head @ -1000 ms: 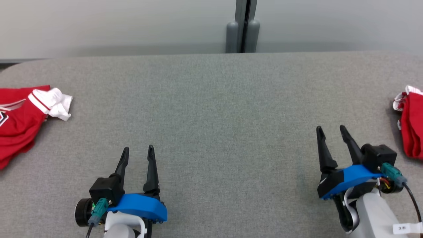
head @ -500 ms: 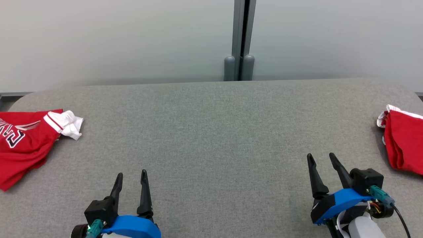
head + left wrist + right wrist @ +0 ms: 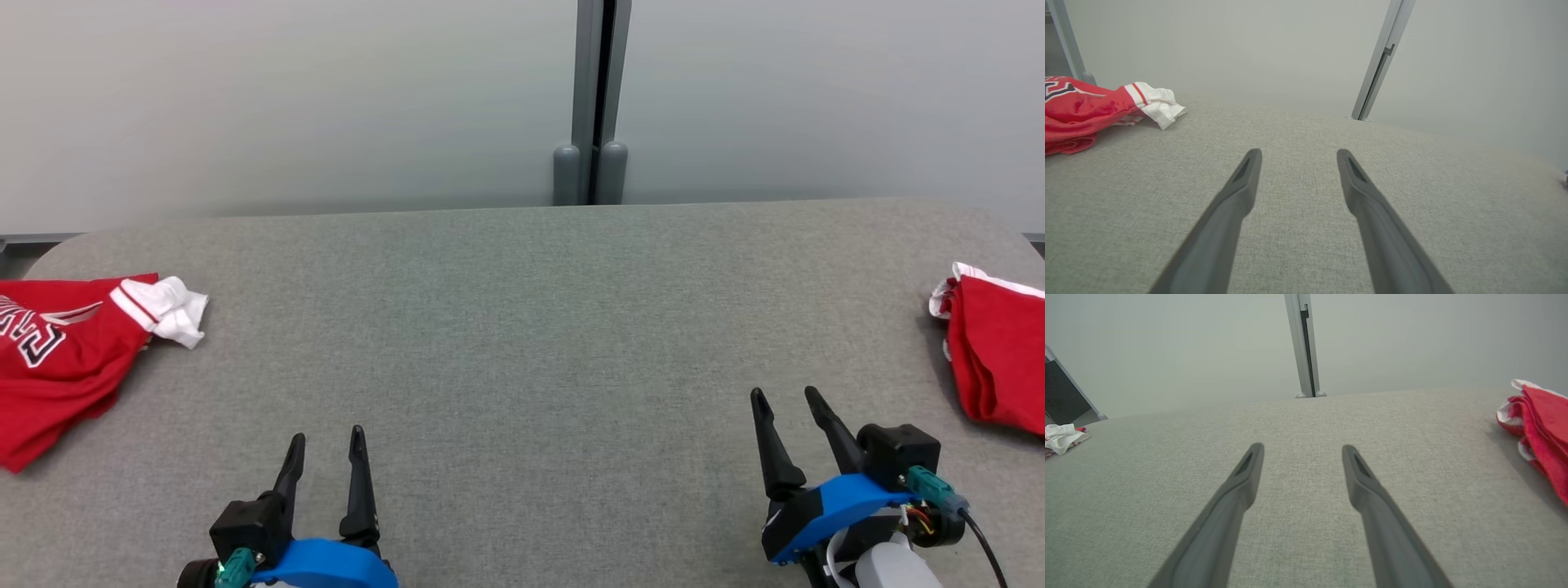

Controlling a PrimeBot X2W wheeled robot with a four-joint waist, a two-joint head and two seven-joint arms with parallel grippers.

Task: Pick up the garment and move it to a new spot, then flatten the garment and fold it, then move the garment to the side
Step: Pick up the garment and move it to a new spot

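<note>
At the near edge of the table (image 3: 522,327), two tools sit low over the grey cloth top, fingers pointing toward the wall (image 3: 286,98).

Left tool (image 3: 327,434): fingers spread wide, gripping nothing, bare table under the tips. Right tool (image 3: 785,393): likewise spread and empty, fingers leaning slightly left.

Outward from the left tool: crumpled red garment (image 3: 57,367) at the table's left edge, well apart from the tool and partly cut off by the frame. Black-and-white lettering on it. One white sleeve (image 3: 167,309) with a red stripe is bunched at its inner end.

Outward from the right tool: folded red garment (image 3: 1000,359) at the table's right edge, near the tool but not touching, white trim at its far corner.

Open grey table lies between each tool and its nearer garment.

Behind: pale wall. Centre post (image 3: 600,98) stands at the table's far edge. In the left wrist view, corner post (image 3: 1067,41) rises behind the crumpled garment.

Count: tools two, red garments two, posts two, table one.
</note>
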